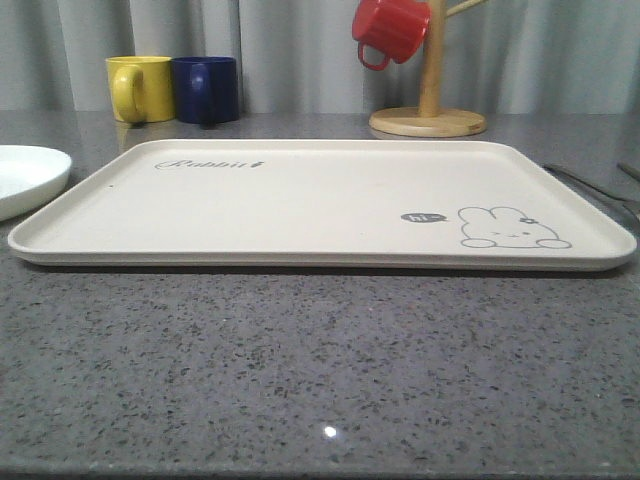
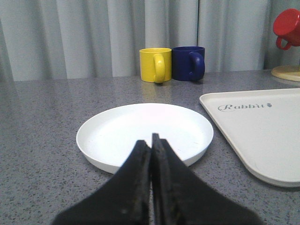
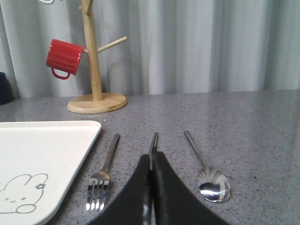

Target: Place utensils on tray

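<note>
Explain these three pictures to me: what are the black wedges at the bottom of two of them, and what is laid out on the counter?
It is a two-armed robot. One camera looks forward over the tray; the other two sit on its wrists. The black wedges are its hands. The left hand is shut and empty, in front of the white plate. The right hand is shut in front of a dark-handled utensil, which lies between the fork and the spoon; it is not gripping it. Nothing lies on the tray yet.

The tray (image 1: 300,200) lies bare, open from above. Two mugs (image 1: 175,88) and a wooden stand (image 1: 428,118) block its far edge; plate (image 1: 25,175) left, fork (image 3: 103,173) and spoon (image 3: 208,180) right.
</note>
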`<state>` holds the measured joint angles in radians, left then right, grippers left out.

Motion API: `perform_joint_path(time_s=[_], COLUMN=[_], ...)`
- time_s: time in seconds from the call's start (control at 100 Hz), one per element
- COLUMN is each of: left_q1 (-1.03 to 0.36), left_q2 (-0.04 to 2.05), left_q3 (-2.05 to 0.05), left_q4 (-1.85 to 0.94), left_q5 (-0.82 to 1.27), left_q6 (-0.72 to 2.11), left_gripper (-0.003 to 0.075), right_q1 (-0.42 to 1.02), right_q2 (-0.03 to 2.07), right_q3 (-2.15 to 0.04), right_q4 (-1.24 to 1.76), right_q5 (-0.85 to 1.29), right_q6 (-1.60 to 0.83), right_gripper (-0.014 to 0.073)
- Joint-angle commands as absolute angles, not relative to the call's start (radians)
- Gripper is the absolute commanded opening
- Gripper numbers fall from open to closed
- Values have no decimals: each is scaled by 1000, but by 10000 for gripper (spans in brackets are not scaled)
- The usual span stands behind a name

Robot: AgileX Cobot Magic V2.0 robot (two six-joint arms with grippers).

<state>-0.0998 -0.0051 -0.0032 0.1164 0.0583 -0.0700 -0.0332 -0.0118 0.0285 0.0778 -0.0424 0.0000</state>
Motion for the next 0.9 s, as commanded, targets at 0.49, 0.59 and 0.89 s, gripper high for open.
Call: perform_joint_path(time_s=[0.49, 0.59, 0.89], left_q1=[-109, -109, -109], left_q2=[-39, -24, 241], left_q3=[4, -78, -565], left_q4=[119, 111, 101], left_q5=[-97, -26, 487], left_q6=[-79, -79, -79], left_gripper=[-18, -18, -18], right_q1=[-29, -29, -29], right_q2=[-28, -28, -28], right_q3=[9, 9, 9], right_q4=[68, 68, 68], right_q5=[-125, -125, -125], right_q6=[-10, -10, -10], right_gripper=[-36, -36, -36])
